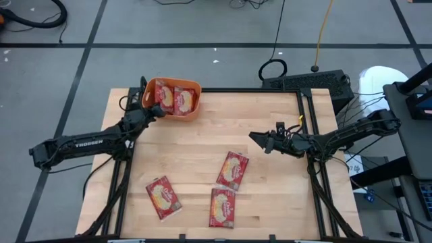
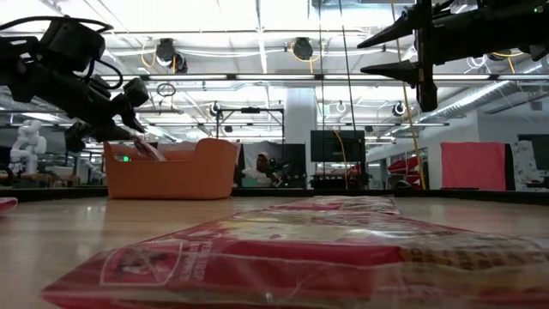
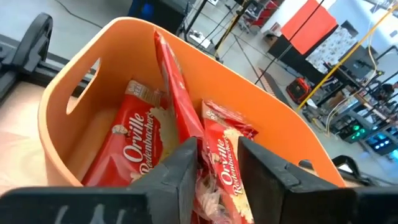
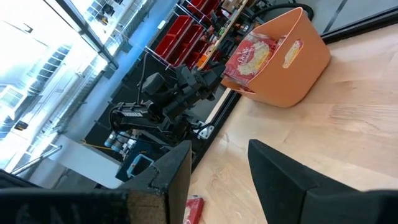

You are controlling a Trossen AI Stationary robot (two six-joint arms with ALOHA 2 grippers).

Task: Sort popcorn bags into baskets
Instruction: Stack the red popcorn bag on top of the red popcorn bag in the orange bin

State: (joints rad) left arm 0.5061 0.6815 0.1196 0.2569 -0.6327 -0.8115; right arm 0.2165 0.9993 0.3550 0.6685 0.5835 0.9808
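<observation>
Closest to the low camera, a red popcorn packet (image 2: 257, 257) lies flat on the table (image 1: 270, 175), one of three bags not yet in the orange basket (image 1: 191, 111). From above they sit toward the front edge: one bag (image 1: 164, 197) front-left with its long axis on a diagonal, one (image 1: 223, 206) near the middle running front to back, and one (image 1: 233, 169) just behind it, tilted slightly.

My left gripper (image 3: 217, 171) hangs over the basket's near rim, fingers parted around the packet (image 3: 224, 162) I am letting go; it leans among two others already inside, one (image 3: 171, 87) standing on edge.

My right gripper (image 1: 264, 141) hovers mid-table, fingers apart and holding nothing.

The move ahead, I judge, turns on this: the tilted bag lies just in front of and inward from my right gripper, far nearer than my left. Its long axis runs roughly front to back, so pinching across its short width looks easiest.
</observation>
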